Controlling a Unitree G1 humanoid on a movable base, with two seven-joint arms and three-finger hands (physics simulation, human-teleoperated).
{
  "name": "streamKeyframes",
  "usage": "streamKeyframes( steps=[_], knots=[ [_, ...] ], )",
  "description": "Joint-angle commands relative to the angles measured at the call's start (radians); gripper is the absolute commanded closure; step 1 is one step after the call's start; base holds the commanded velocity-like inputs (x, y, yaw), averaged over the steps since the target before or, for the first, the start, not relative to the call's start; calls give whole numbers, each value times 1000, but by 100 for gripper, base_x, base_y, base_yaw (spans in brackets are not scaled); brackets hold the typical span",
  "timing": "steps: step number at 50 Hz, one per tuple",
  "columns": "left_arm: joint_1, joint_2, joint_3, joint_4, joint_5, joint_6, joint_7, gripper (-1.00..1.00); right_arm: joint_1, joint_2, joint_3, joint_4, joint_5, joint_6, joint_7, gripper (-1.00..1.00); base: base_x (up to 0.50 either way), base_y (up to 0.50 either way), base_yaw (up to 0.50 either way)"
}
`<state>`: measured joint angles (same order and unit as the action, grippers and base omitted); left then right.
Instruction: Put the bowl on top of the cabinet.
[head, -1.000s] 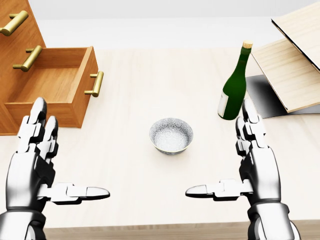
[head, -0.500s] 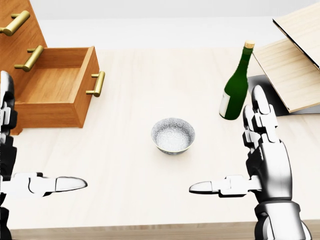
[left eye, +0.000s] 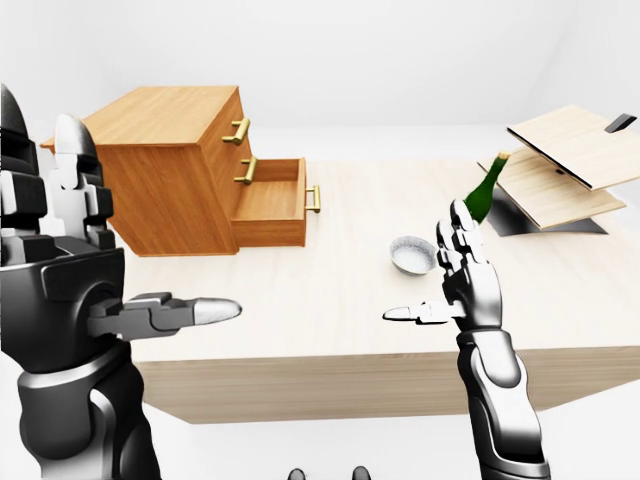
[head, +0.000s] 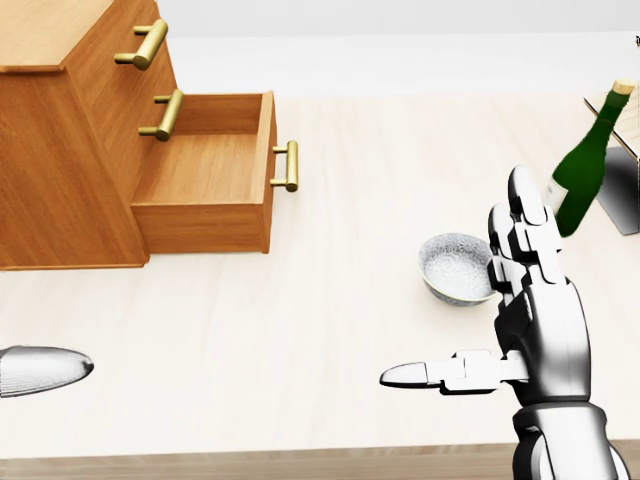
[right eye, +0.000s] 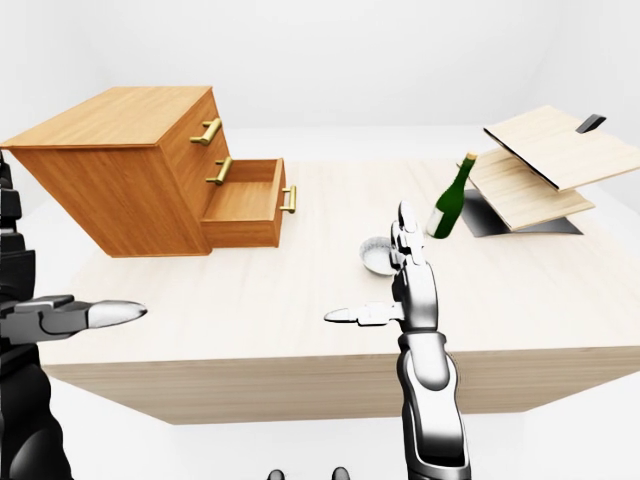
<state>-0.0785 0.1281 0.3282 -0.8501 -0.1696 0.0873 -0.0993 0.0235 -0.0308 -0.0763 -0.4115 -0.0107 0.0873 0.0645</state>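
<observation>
The bowl (head: 458, 268) stands on the light wooden surface (head: 300, 330), right of the middle in the head view, and not on the cabinet (head: 60, 150). The cabinet stands at the left of that view, well apart from the bowl, and its lowest drawer (head: 215, 175) is pulled out. The right hand (head: 540, 330) is in front of the bowl and hides a part of its right rim. Its fingers are straight and together, the thumb points to the left, and it holds nothing. The left hand (left eye: 65, 260) is also open and empty, at the left edge of the left-eye view. A green bottle (head: 585, 175) stands upright near the bowl, toward the top right, and wooden boards (right eye: 555, 150) lie further right
</observation>
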Motion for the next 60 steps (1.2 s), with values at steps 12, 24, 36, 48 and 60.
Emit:
streamKeyframes(
  steps=[12, 24, 36, 48, 60],
  knots=[
    [-15, 22, 39, -24, -34, 0, 6, -100, -5, -2, 11, 22, -37, 0, -6, -100, 0, 43, 0],
    [-17, 26, 43, -26, -40, 0, 8, -100, 1, 0, 30, -4, -63, 0, 0, -100, 0, 0, 0],
    [-16, 27, 43, -33, -43, 0, 9, -100, 2, 4, 8, -24, -3, 0, 9, -100, 33, 0, 0],
    [-13, 26, 43, -29, -41, 0, 5, -100, 4, 3, 16, -15, -17, 0, 8, -100, 40, 0, 0],
    [-17, 28, 49, -42, -52, 0, 10, -100, 13, 3, 13, -32, -1, 0, 24, -100, 0, 35, 0]
  ],
)
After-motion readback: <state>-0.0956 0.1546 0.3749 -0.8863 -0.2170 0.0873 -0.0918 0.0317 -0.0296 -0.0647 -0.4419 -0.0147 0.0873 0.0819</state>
